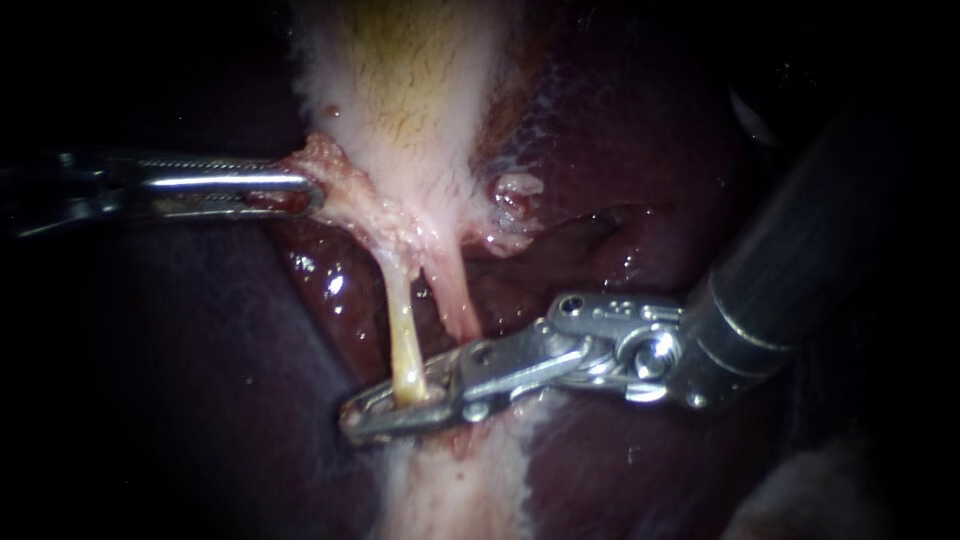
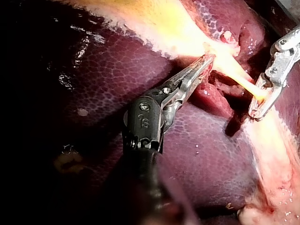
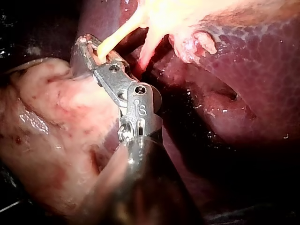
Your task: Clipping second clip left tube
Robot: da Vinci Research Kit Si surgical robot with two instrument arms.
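The left tube, a thin, soft, slick strand easily torn, hangs taut below the gallbladder, its lower end squarely inside the right instrument's closed claw, while the left instrument's claw grips the gallbladder's neck.

No readable label, brand, number or sign was found on the tissue. Small stamped marks were seen on the left instrument and right instrument; these were left unread.

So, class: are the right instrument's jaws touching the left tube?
Touching. Endoscope view: the left tube passes between the jaws of the right instrument, both pressing it.
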